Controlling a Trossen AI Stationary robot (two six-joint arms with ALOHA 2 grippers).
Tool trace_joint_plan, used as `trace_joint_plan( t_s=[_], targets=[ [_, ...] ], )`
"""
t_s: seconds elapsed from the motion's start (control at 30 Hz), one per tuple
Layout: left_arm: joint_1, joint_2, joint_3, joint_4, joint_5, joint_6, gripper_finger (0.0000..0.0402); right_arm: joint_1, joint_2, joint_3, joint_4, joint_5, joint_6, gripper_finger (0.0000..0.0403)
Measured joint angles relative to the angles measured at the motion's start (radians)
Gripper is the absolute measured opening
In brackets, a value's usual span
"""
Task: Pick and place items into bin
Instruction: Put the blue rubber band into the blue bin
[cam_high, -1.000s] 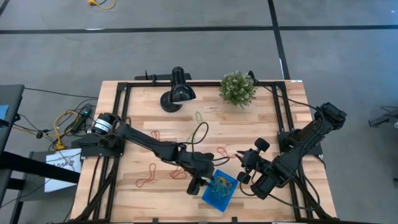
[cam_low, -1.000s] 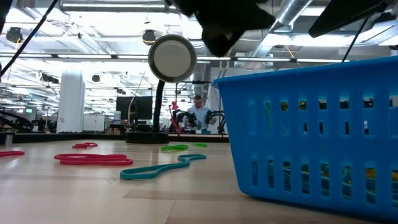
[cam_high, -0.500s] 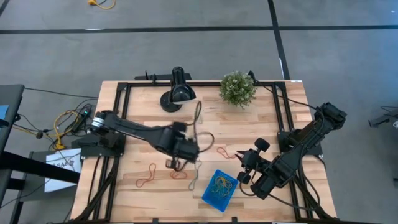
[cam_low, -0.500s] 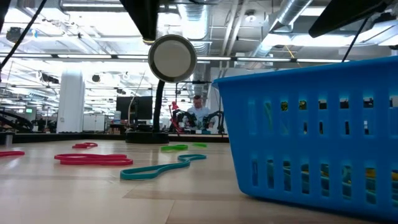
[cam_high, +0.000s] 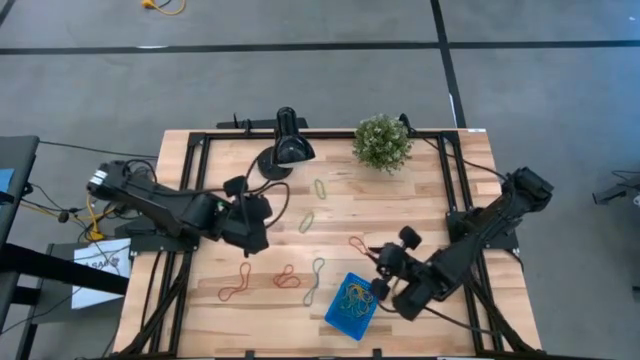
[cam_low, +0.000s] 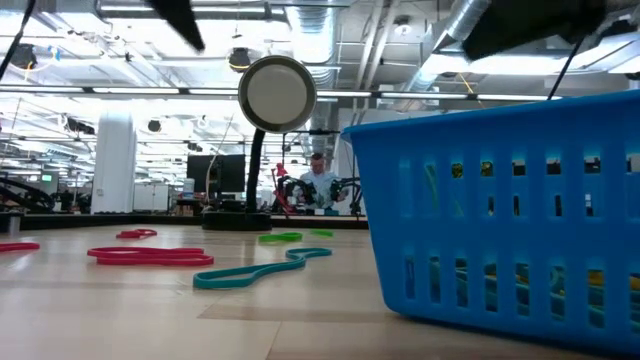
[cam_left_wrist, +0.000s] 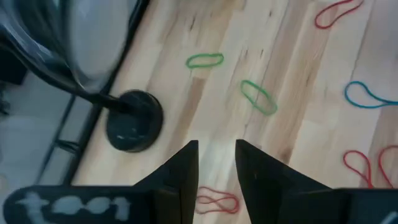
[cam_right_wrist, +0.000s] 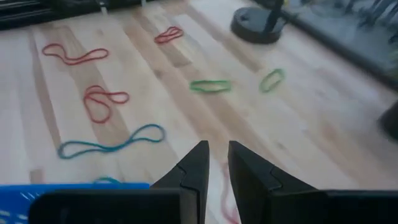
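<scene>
The blue bin sits near the table's near edge with several bands in it and fills the right of the low view. Loose bands lie flat on the wood: a teal one, red ones and green ones. My left gripper hovers left of centre, above a red double loop, and is open by a narrow gap. My right gripper hovers just past the bin's far right corner, open by a still narrower gap. Neither holds anything.
A black lamp and a green plant stand near the far edge. A black frame runs along the table's sides. In the low view the lamp head rises behind the teal band and a red band.
My left gripper has drawn back from the bin's left side toward the table's left and far side, rising, with nothing in it. My right gripper has shifted slightly toward the table's left. The bands and the bin have stayed put.
</scene>
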Motion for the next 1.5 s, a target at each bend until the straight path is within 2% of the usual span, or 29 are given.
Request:
trace_joint_plan(
  t_s=[0.1, 0.27, 0.43, 0.57, 0.7, 0.83, 0.93, 1.2, 1.5],
  targets=[
    [0.003, -0.053, -0.185, 0.136, 0.025, 0.000, 0.0095, -0.049, 0.041, 0.000, 0.082, -0.086, -0.114, 0.0054],
    [0.013, -0.061, -0.390, 0.503, 0.272, 0.148, 0.0095, -0.137, 0.077, 0.000, 0.181, -0.236, -0.342, 0.0054],
    [0.016, -0.004, -0.496, 0.939, 0.488, 0.281, 0.0095, -0.191, 0.065, 0.000, 0.233, -0.281, -0.379, 0.0054],
    [0.016, 0.096, -0.503, 1.115, 0.605, 0.340, 0.0095, -0.192, 0.056, 0.001, 0.272, -0.282, -0.382, 0.0054],
    [0.018, 0.234, -0.483, 1.216, 0.620, 0.464, 0.0095, -0.175, 0.057, 0.000, 0.258, -0.307, -0.383, 0.0054],
    [0.022, 0.342, -0.435, 1.223, 0.619, 0.593, 0.0095, -0.148, 0.058, 0.000, 0.259, -0.309, -0.383, 0.0054],
    [0.014, 0.382, -0.399, 1.245, 0.629, 0.679, 0.0095, -0.125, 0.058, 0.000, 0.257, -0.309, -0.384, 0.0054],
    [0.015, 0.406, -0.382, 1.240, 0.628, 1.032, 0.0095, -0.107, 0.058, 0.000, 0.257, -0.309, -0.385, 0.0054],
    [0.027, 0.450, -0.382, 1.286, 0.640, 1.079, 0.0095, -0.121, 0.058, 0.000, 0.263, -0.301, -0.385, 0.0054]
  ],
)
